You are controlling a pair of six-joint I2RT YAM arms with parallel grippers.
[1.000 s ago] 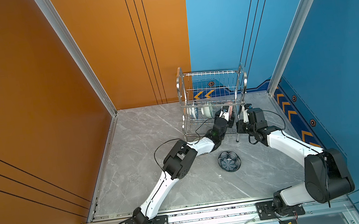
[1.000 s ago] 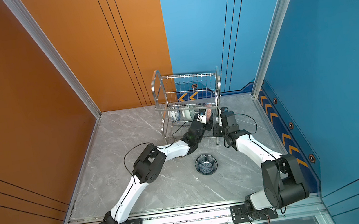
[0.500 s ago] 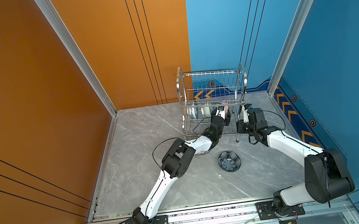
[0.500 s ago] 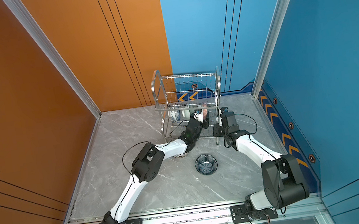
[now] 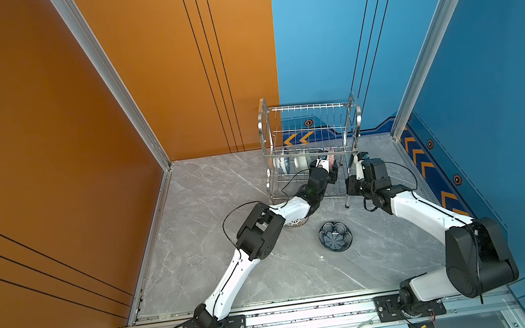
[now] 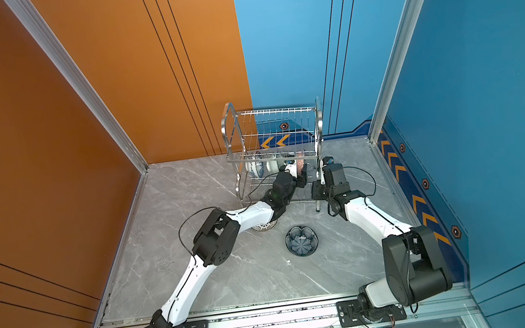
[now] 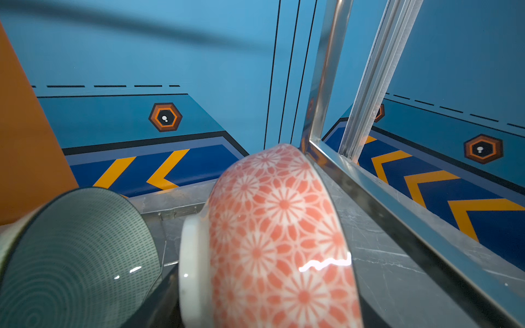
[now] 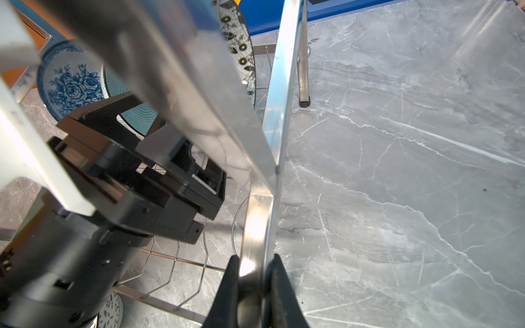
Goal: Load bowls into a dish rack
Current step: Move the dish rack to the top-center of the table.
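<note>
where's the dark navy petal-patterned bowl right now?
In both top views the dark navy petal-patterned bowl sits upright on the grey marble table, in front of the shiny wire dish rack, between the two arms.

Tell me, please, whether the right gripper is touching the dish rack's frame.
Touching. In the right wrist view, both fingers of the right gripper press against a shiny bar of the dish rack, with no gap on either side.
</note>
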